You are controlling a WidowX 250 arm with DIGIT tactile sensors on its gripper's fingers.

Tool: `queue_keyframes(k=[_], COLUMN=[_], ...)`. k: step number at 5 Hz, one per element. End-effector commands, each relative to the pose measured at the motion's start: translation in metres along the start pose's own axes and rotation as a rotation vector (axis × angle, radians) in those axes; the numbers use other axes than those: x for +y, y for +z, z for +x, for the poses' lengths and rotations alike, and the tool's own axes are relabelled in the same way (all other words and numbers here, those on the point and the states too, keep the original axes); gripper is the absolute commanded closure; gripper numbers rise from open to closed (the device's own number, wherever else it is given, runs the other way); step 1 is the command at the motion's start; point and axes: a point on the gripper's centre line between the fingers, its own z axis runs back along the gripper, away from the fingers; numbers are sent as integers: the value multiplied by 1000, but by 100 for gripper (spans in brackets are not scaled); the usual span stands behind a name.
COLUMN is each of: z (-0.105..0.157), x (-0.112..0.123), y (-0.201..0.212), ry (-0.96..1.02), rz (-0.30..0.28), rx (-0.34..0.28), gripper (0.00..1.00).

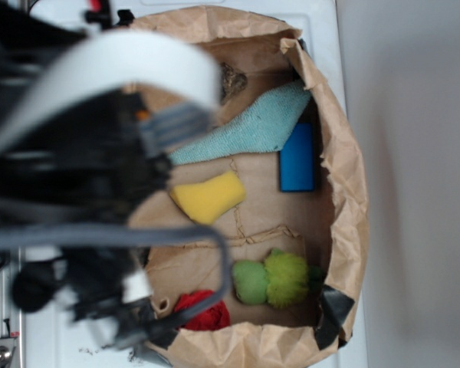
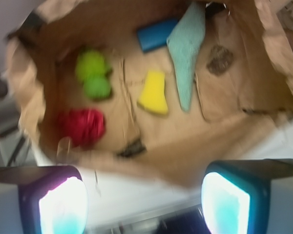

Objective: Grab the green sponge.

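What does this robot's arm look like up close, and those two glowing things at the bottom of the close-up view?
The arm is a blurred black bulk, with a broad white band curving over it, a grey cable looping below and a small red part on top. The tool ends in two blocky fingers with dark housings and brightly lit pale pads, one tinged purple, the other teal.

Exterior view: big blurred black robot arm w/ white band (image 1: 100,69) fills the left side, hiding the left part of the crumpled brown paper liner (image 1: 345,176) and a bit of the fuzzy red ball (image 1: 203,313); most of it shows. Gripper itself can't be made out there. Wrist view: whole pic motion-blurred; gripper (image 2: 144,200) cut off by bottom edge, only two glowing pads (image 2: 63,204) show. Dark mottled patch (image 2: 219,59) too blurry to identify.
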Motion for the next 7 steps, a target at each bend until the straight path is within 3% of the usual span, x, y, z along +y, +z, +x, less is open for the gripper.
queue_keyframes(k=[1,2,6,7], z=[53,47,47,44], x=[12,9,9,10], y=[-22,-41,-41,-73], ry=[281,292,292,323], rz=[-26,-17,-17,36], rx=[-56,-45,-45,-80], gripper=[0,0,0,0])
